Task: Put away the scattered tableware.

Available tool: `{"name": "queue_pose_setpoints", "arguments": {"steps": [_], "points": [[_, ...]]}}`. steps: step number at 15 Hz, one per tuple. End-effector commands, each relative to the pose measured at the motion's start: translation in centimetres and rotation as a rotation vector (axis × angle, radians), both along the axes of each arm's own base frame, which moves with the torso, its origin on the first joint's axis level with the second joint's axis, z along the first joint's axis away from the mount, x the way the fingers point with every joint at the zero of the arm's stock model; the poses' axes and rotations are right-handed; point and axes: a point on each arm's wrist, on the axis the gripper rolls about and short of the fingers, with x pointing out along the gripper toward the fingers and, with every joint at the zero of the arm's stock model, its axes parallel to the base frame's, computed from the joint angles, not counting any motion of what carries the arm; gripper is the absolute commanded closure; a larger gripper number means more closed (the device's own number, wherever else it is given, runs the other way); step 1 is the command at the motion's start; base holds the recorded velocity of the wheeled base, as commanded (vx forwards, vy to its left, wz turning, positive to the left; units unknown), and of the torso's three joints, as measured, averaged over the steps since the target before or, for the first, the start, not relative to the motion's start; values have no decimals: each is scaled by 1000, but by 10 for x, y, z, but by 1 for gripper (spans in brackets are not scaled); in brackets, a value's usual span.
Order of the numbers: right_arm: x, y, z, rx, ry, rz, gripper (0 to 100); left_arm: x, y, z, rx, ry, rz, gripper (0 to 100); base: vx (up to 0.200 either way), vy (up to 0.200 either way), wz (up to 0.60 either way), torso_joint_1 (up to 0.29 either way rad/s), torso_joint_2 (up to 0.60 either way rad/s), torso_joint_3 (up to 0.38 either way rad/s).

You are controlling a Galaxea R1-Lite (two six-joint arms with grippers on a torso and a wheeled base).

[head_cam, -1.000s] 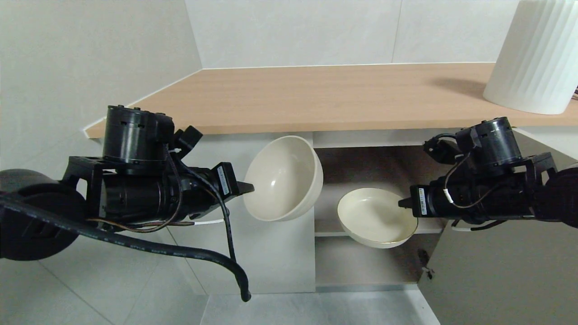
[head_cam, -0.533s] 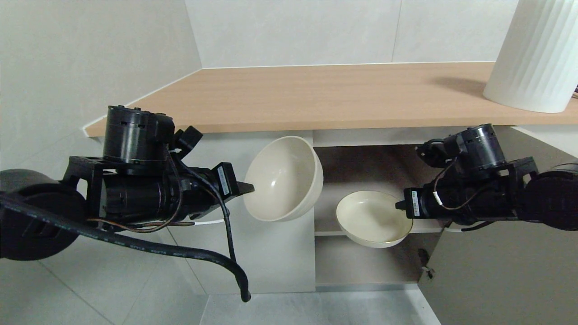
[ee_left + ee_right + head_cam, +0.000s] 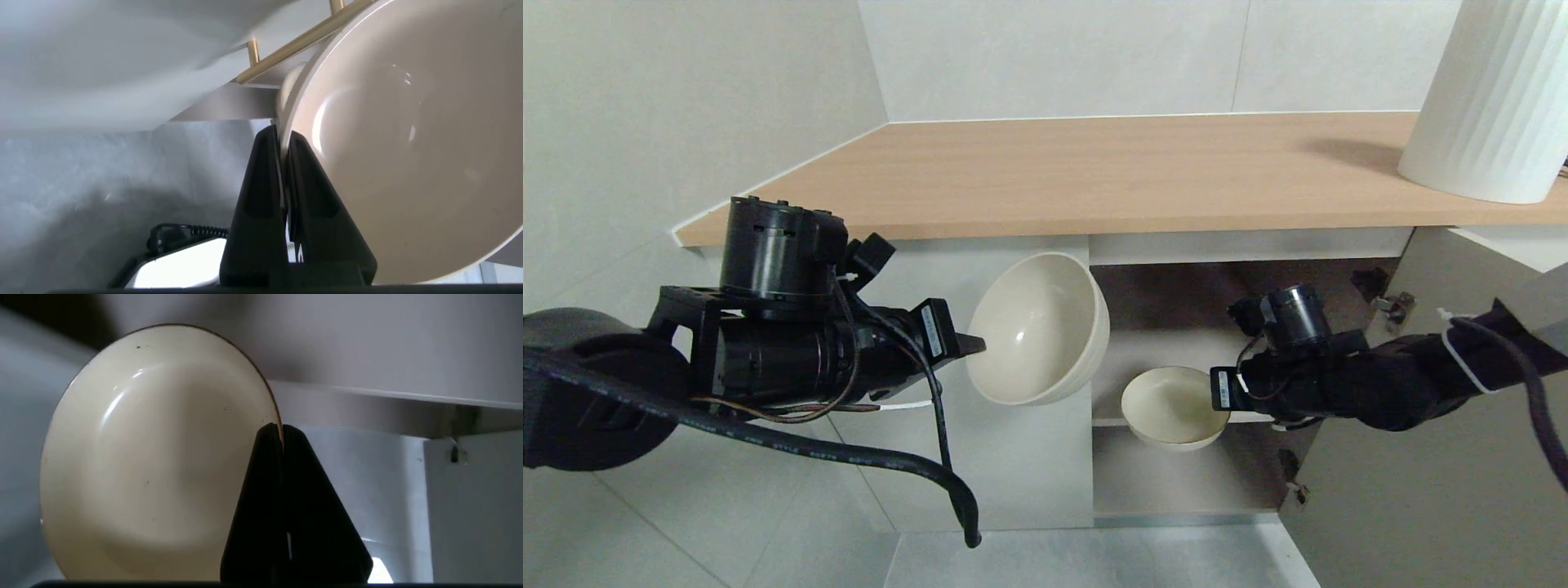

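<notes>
My left gripper (image 3: 972,346) is shut on the rim of a deep cream bowl (image 3: 1039,328), held tilted in the air in front of the closed cabinet door (image 3: 1005,457). The left wrist view has its fingers (image 3: 278,204) clamped on that bowl's rim (image 3: 409,139). My right gripper (image 3: 1218,390) is shut on the rim of a shallower cream bowl (image 3: 1172,406), held at the mouth of the open cabinet just above the white shelf (image 3: 1123,363). The right wrist view shows the shallow bowl (image 3: 155,457) pinched between the fingers (image 3: 282,490).
A wooden countertop (image 3: 1111,175) runs above the cabinet, with a white ribbed container (image 3: 1494,98) at its right end. The right cabinet door (image 3: 1413,482) stands open. A lower compartment (image 3: 1176,474) lies below the shelf. Grey floor tiles (image 3: 1094,559) lie in front.
My right arm has moved forward and down, carrying the shallow bowl into the cabinet opening. The left arm with the deep bowl has dropped slightly.
</notes>
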Motion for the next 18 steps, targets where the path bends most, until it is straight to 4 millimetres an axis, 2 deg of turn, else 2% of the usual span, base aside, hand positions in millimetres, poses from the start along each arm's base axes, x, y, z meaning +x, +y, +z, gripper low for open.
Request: {"name": "queue_pose_setpoints", "arguments": {"steps": [1, 3, 8, 13, 18], "points": [[26, 0, -43, -45, 54, -57, 100, 1, 0, -2, 2, 5, 0, 100, 0, 0, 0, 0, 0, 0], [43, -5, -59, -39, 37, -125, 100, 2, -1, -3, 3, 10, 1, 100, 0, 0, 0, 0, 0, 0], [70, -18, -81, -35, 28, -235, 100, 2, -1, -3, 3, 10, 1, 100, 0, 0, 0, 0, 0, 0], [84, -27, -85, -24, 5, -304, 100, 2, -1, -3, 4, 9, 0, 100, 0, 0, 0, 0, 0, 0], [100, -24, -91, -20, -39, -384, 100, 3, -1, -6, 10, 20, 2, 100, 0, 0, 0, 0, 0, 0]]}}
